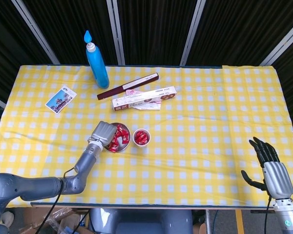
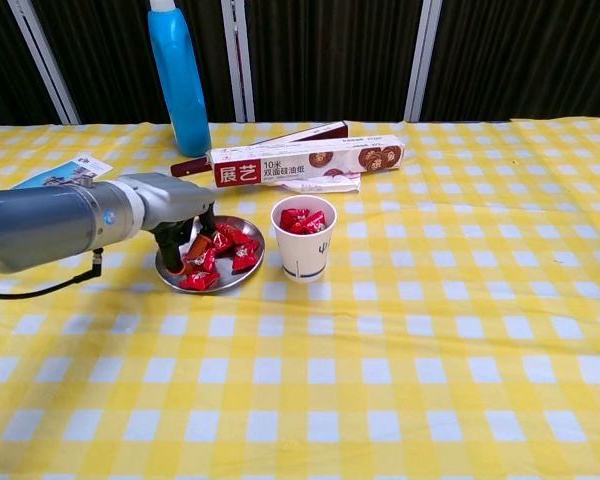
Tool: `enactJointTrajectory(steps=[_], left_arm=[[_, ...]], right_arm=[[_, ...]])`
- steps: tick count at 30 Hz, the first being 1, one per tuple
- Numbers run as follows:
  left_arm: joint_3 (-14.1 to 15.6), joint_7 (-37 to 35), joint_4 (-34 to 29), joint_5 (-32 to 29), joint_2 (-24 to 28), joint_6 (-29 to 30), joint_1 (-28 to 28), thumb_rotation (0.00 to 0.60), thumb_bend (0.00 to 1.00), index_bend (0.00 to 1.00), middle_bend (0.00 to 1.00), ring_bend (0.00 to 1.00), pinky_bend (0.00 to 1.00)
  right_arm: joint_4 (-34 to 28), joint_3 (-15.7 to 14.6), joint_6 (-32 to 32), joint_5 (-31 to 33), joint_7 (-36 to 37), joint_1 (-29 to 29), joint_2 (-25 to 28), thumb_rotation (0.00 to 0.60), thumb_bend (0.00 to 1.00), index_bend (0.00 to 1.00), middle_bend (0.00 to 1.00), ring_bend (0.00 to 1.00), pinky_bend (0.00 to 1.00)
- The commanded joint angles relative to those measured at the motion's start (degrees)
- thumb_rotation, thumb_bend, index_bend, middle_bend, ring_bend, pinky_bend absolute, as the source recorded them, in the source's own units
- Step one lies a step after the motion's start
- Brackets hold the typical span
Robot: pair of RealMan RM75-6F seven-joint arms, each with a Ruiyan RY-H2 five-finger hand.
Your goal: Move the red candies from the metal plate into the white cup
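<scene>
Currently left hand (image 2: 180, 228) over plate (image 2: 242, 278), fingers among candies (image 2: 220, 252) (grasp unclear). Next: lift one to cup (image 2: 304, 250). Right hand (image 1: 272, 170) open, idle.

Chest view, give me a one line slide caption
Left hand reaches into the metal plate of red candies beside the partly filled white cup.

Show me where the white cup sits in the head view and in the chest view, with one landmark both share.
Head view: the white cup is a little left of centre, just right of the metal plate.
Chest view: the white cup stands near centre, just right of the metal plate, red candies showing inside.
Shared landmark: the blue bottle, beyond the plate at the table's far edge.
</scene>
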Motion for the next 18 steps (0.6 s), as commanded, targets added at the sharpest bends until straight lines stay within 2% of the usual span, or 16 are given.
enactJointTrajectory(steps=[1,18], left_arm=[[-0.4,0.2,0.3,0.4,-0.3,0.4,-0.3,0.6,0.36,0.36,0.93,0.97,1.0],[-1.5,0.1,-2.0,0.6,1.9,1.6,0.2,0.6,0.35,0.33,0.93,0.97,1.0]], right_arm=[[0.0,0.0,-0.1,0.0,0.0,0.0,0.0,0.6,0.39,0.0,0.0,0.0,0.0],[-0.1,-0.1,0.1,-0.2,0.0,0.0,0.0,0.6,0.39,0.0,0.0,0.0,0.0]])
